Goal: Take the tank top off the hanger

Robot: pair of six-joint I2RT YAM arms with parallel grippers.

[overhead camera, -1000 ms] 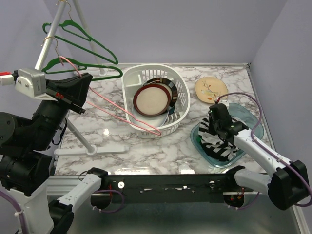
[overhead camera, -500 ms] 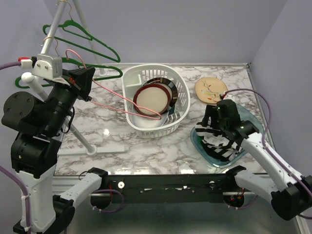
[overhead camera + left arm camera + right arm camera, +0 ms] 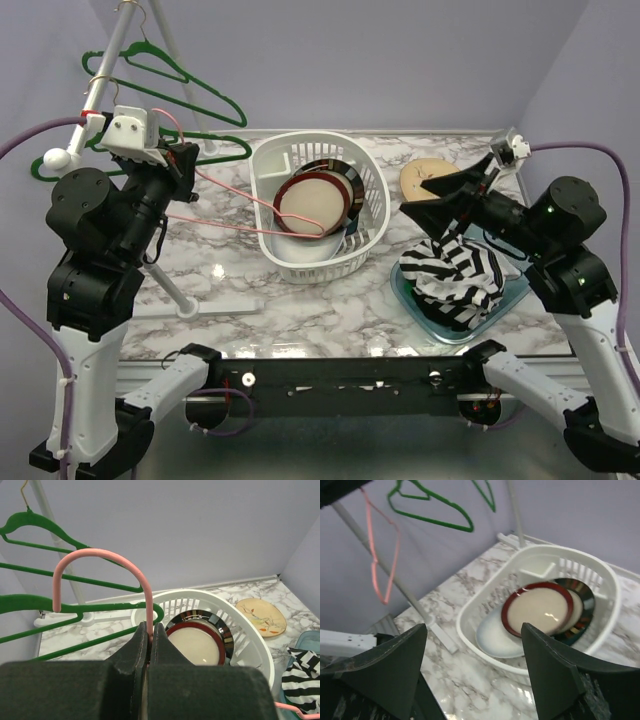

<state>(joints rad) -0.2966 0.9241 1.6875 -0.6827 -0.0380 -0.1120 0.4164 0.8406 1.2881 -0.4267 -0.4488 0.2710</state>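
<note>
The gray marble desk (image 3: 230, 275) holds a big white basket (image 3: 372, 195) with plates inside. Just right of the basket sits a clear blue dish (image 3: 512, 293). The striped black and white tank top (image 3: 455, 275) lies bunched up in that dish, off the hanger. Left of the basket, green hangers (image 3: 190, 88) hang on a rack. The left gripper (image 3: 149, 639) is up left of the basket, its jaws squeezed together on the pink hanger (image 3: 95, 553), just under the hook. The right gripper (image 3: 472, 627) is up in the air right of the basket, jaws wide apart, holding nothing. A small tan plate (image 3: 415, 172) lies behind and right of the basket.
</note>
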